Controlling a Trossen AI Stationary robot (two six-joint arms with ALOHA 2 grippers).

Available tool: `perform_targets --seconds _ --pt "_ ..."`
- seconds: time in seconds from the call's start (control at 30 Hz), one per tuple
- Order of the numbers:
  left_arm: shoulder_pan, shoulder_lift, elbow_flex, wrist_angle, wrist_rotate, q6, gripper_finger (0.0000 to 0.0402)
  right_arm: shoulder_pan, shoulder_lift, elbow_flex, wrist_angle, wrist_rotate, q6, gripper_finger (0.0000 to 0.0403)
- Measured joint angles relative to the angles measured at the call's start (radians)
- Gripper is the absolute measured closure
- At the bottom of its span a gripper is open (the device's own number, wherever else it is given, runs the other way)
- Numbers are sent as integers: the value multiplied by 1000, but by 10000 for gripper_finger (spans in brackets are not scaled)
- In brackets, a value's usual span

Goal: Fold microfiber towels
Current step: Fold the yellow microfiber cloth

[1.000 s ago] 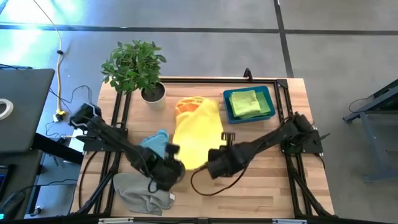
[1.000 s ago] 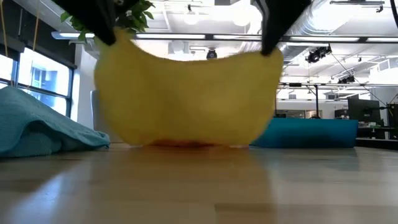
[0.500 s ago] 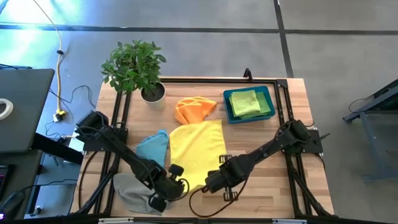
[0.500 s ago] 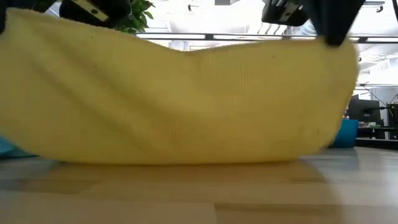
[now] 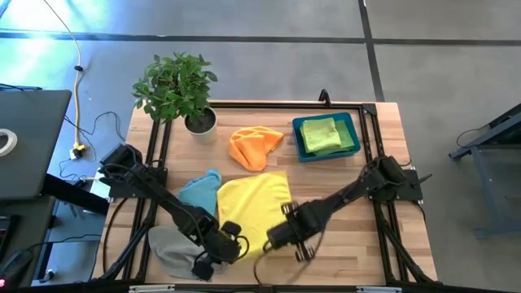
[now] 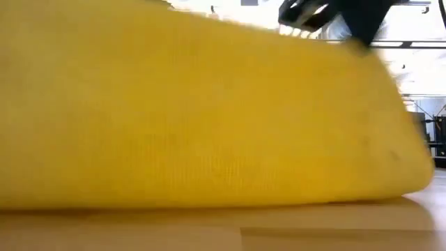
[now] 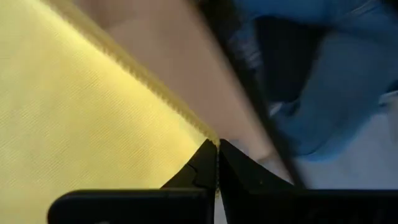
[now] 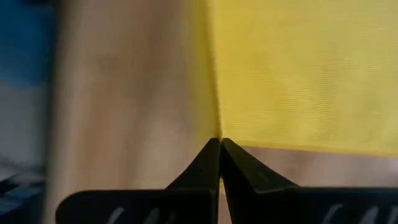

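Note:
The yellow towel (image 5: 252, 205) lies spread on the table's middle, and its near edge is raised between my two grippers. In the low view the yellow towel (image 6: 209, 118) fills the picture, its lower part on the wood. My left gripper (image 5: 229, 242) is shut on the towel's near left corner and my right gripper (image 5: 275, 236) on its near right corner. An orange towel (image 5: 254, 146) lies crumpled beyond it, a light blue towel (image 5: 200, 192) to its left, and a grey towel (image 5: 167, 249) at the near left. My left gripper pinches the yellow towel's near left corner (image 7: 210, 138) between its two shut fingers, coming slanting down from the left. That corner is lifted while the cloth beyond it lies on the table. My right gripper pinches the near right corner (image 8: 219, 132) between its shut fingers, pointing down from above. The near edge hangs between the two holds, with the rest of the towel on the wood.
A blue bin (image 5: 352, 122) holding folded green towels (image 5: 321, 134) stands at the far right. A potted plant (image 5: 176, 85) stands at the far left. Bare wood shows to the right of the yellow towel.
Both grippers have gone toward the table's near edge and down, tipping more steeply. They drew the yellow towel with them. Its far part has slid off the orange towel, and the cloth now lies lower and flatter on the table.

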Motion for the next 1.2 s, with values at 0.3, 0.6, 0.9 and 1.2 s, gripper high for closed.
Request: perform_targets --seconds 0.3,0.6,0.9,1.2 --pt "79 0 -2 -297 -353 -7 401 -148 1 0 -40 213 -93 403" --pt "176 0 -108 -332 -445 7 401 -261 89 0 -63 238 -264 403" --pt "231 0 -143 -329 -591 76 401 -341 98 0 -61 309 -332 403" --pt "236 0 -143 -384 -663 95 400 -401 99 0 -81 308 -401 403"
